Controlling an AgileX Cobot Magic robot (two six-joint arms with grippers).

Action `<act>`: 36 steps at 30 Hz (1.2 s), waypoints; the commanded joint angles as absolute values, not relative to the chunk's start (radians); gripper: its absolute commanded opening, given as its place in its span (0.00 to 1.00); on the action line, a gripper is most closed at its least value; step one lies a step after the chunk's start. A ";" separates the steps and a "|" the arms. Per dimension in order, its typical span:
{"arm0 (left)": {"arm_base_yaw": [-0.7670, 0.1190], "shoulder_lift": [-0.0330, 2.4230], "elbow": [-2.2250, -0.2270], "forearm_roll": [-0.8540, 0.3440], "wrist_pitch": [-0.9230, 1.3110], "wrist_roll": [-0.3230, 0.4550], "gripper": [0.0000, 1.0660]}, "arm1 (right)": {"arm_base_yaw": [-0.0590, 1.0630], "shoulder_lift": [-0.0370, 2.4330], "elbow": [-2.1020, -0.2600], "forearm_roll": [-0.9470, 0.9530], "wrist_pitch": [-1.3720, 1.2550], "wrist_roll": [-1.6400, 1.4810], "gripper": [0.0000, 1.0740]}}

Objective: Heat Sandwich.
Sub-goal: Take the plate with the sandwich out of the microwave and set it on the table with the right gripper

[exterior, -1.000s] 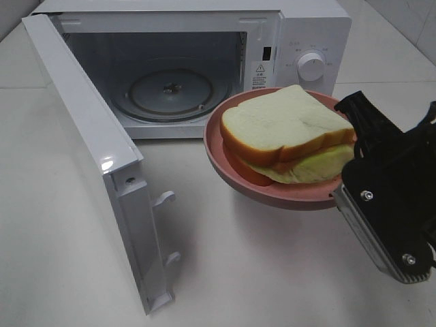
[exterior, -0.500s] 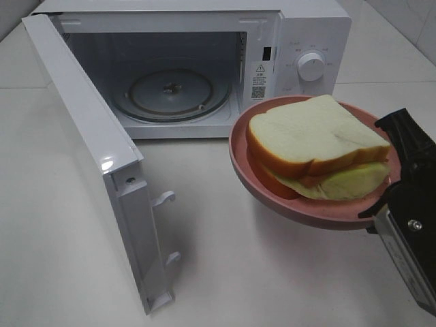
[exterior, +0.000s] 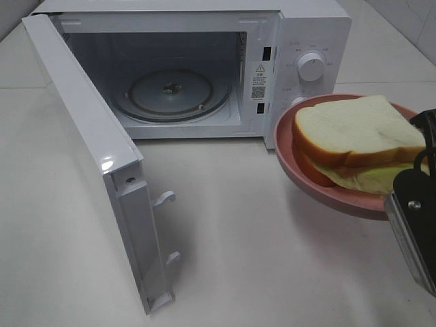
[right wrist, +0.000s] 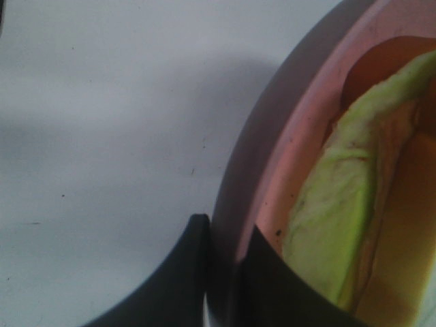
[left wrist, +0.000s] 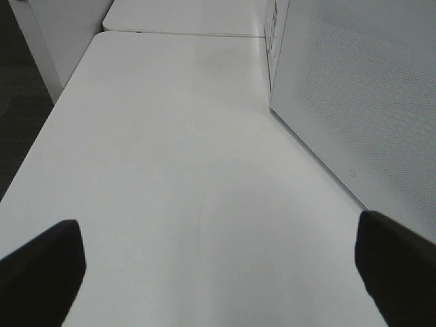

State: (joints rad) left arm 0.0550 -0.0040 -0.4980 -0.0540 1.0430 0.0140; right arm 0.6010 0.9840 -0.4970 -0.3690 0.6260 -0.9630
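1. Your right pincer point(right wrist: 221, 255) is clamped on the rim of the pink plate point(exterior: 300, 174); the left pincer point(left wrist: 218, 262) hangs wide open over the tabletop point(exterior: 259, 259).
2. The sandwich point(exterior: 357, 139) lies on that plate, held right of the microwave point(exterior: 300, 27).
3. You're mid-carry; next, steer it level farther right, away from the microwave.

The black right gripper point(right wrist: 221, 262) is cut off by the right edge of the high view, so only part of its body shows there. The round pink plate point(exterior: 300, 174) pinched at its rim runs past that same edge, as does the white sliced-bread sandwich point(exterior: 361, 133) on it. In the right wrist view the sandwich is blurred. The black left gripper point(left wrist: 218, 272) shows only two fingertips point(left wrist: 41, 269) at the lower corners.
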 commanded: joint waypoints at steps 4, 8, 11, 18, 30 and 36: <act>0.058 -0.032 -0.495 -0.059 1.035 0.014 0.95 | 0.595 0.968 -0.499 -0.494 0.676 -0.751 0.01; 0.058 -0.032 -0.495 -0.059 1.035 0.014 0.95 | 0.595 0.968 -0.499 -0.548 0.709 -0.636 0.01; 0.058 -0.032 -0.495 -0.059 1.035 0.014 0.95 | 0.595 0.968 -0.499 -0.573 0.731 -0.574 0.01; 0.058 -0.032 -0.495 -0.059 1.035 0.014 0.95 | 0.595 0.968 -0.499 -0.629 0.794 -0.413 0.01; 0.058 -0.032 -0.495 -0.059 1.035 0.014 0.95 | 0.595 0.993 -0.501 -0.669 0.823 -0.209 0.00; 0.058 -0.032 -0.495 -0.059 1.035 0.014 0.95 | 0.595 1.074 -0.501 -0.686 0.829 -0.102 0.00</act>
